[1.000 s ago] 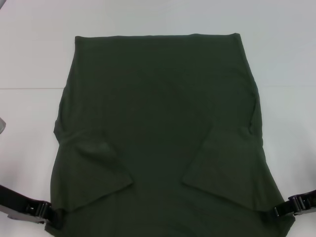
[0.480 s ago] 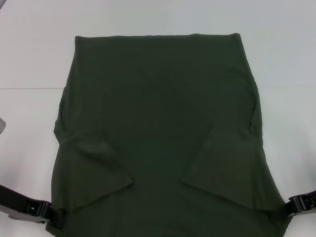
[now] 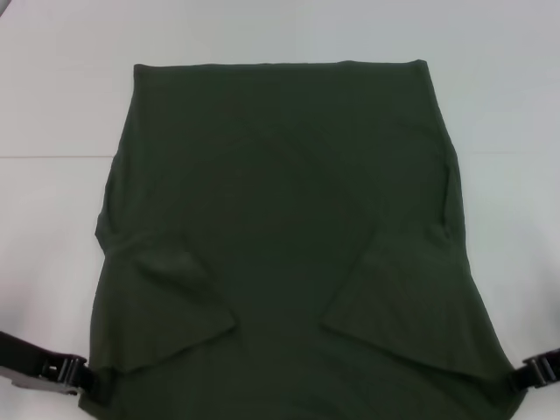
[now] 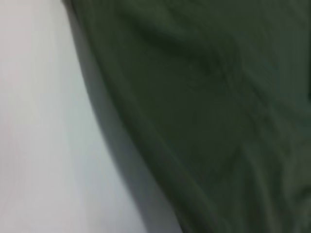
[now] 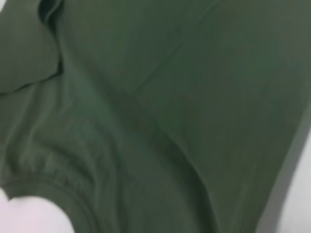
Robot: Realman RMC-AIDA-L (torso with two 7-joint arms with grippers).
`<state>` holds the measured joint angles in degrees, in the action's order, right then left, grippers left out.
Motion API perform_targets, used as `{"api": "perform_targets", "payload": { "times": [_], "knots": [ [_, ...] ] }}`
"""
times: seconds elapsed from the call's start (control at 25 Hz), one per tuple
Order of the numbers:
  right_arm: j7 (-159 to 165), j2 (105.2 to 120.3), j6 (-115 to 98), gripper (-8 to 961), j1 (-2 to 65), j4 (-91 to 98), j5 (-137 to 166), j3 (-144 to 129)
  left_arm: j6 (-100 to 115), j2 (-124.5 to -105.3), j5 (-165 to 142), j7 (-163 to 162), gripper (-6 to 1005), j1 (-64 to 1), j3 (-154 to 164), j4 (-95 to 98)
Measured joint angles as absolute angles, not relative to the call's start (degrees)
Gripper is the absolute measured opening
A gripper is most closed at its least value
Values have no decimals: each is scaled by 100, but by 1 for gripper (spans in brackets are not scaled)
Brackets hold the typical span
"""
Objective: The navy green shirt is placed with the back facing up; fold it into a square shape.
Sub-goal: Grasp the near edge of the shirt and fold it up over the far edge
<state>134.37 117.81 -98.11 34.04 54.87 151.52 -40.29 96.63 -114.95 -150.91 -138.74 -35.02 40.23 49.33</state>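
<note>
Head view, navy green shirt (image 3: 289,227) between left tool (image 3: 83,374), right tool (image 3: 525,378)

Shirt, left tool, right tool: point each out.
navy green shirt (image 3: 289,210), head view, middle of the back panel
left tool (image 3: 83,378), head view, tip at the shirt's near corner
right tool (image 3: 525,374), head view, tip at the shirt's edge

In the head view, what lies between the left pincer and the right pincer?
Only the navy green shirt. Its near part, with both sleeves folded inward, spans the stretch from the left pincer to the right pincer; the head view shows this.
</note>
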Motion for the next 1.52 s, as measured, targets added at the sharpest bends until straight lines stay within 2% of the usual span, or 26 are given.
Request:
{"api": "perform_targets", "payload": {
  "times": [0.32,0.6,1.08,1.52],
  "knots": [
    [12720,11528,-10588,36,3276,5474,15164,-4017,10287,-11181,-15081,-13592,54,-3551,3865,4336],
    [11961,11483,-11145,35,3244,5468,15263,-4095,11028,-10956,-15118,-13307,55,-3609,3793,3945],
    [11602,11498,-11354,36,3229,5205,15294,-4947,11615,-10956,-15395,-13282,57,-3725,4200,3767],
    [11309,11507,-11281,35,3201,5134,15234,-4635,11660,-10969,-15329,-13148,58,-3755,4081,3760]
  ]
}}
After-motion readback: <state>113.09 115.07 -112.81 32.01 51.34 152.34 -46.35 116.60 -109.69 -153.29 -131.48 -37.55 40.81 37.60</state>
